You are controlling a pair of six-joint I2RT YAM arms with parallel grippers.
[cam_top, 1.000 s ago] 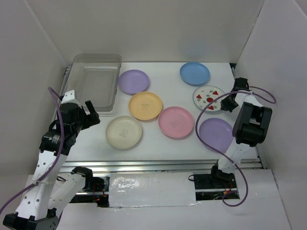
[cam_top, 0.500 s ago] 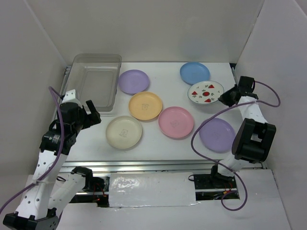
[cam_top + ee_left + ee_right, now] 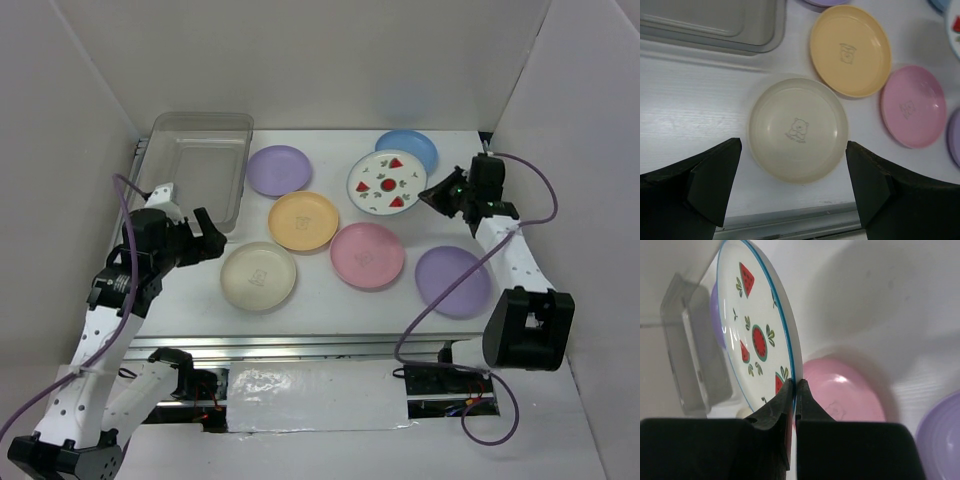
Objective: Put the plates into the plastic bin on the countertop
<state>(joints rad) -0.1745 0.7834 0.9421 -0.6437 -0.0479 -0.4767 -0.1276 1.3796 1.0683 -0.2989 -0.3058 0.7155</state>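
My right gripper (image 3: 432, 193) (image 3: 796, 385) is shut on the rim of the white fruit-print plate (image 3: 380, 181) (image 3: 757, 335) and holds it in the air, partly over the blue plate (image 3: 412, 146). My left gripper (image 3: 205, 243) (image 3: 792, 187) is open high in the air near the cream plate (image 3: 258, 275) (image 3: 797, 127), touching nothing. The yellow-orange plate (image 3: 303, 220), the pink plate (image 3: 367, 254) and two lilac plates (image 3: 278, 169) (image 3: 453, 281) lie on the white countertop (image 3: 330, 290). The clear plastic bin (image 3: 196, 172) at far left holds nothing.
White walls stand round the countertop. A metal rail (image 3: 330, 345) runs along the near edge. The right arm's purple cable (image 3: 420, 300) hangs over the right side.
My right gripper has lifted the fruit-print plate off the countertop and carried it left and away, over the blue plate. My left gripper has shifted slightly right toward the cream plate.
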